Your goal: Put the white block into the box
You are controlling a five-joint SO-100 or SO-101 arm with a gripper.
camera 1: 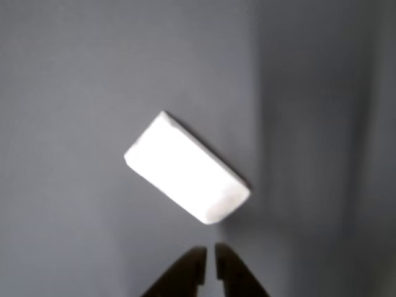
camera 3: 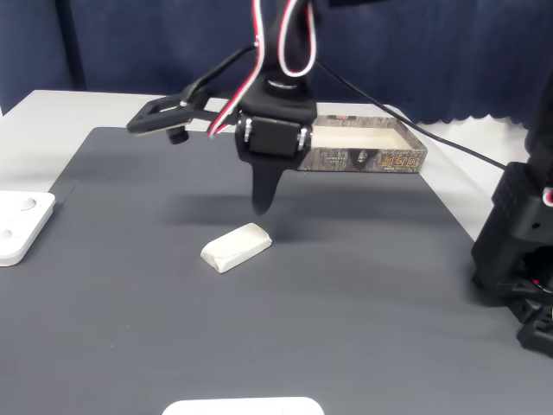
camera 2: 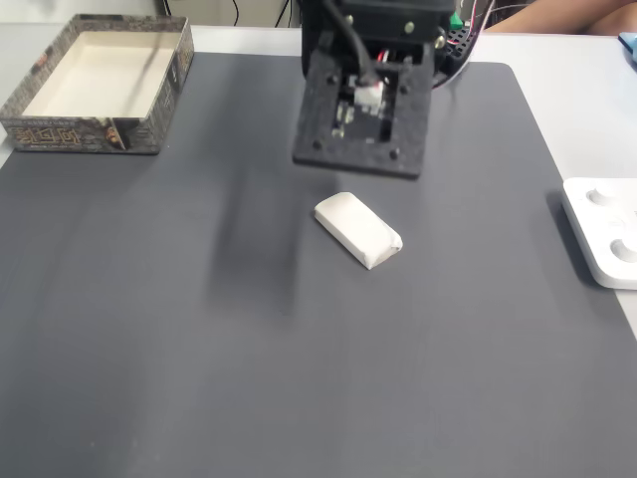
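Observation:
The white block (camera 1: 185, 167) lies flat and slantwise on the dark grey mat, also seen in both fixed views (camera 2: 358, 229) (camera 3: 236, 245). My gripper (camera 1: 210, 252) hangs just above the mat, a short way from one end of the block and not touching it. Its two dark fingers are pressed nearly together with nothing between them; in a fixed view they taper to a single point (camera 3: 262, 206). The box (camera 2: 90, 134), with its patterned rim and pale inside, stands at the mat's far corner (camera 3: 371, 161), well away from the block.
A flat white device (camera 2: 602, 234) lies just off the mat's edge (camera 3: 17, 226). Another white object (camera 3: 242, 406) peeks in at the near edge. A black arm base (camera 3: 518, 259) stands on the right. Open mat lies between block and box.

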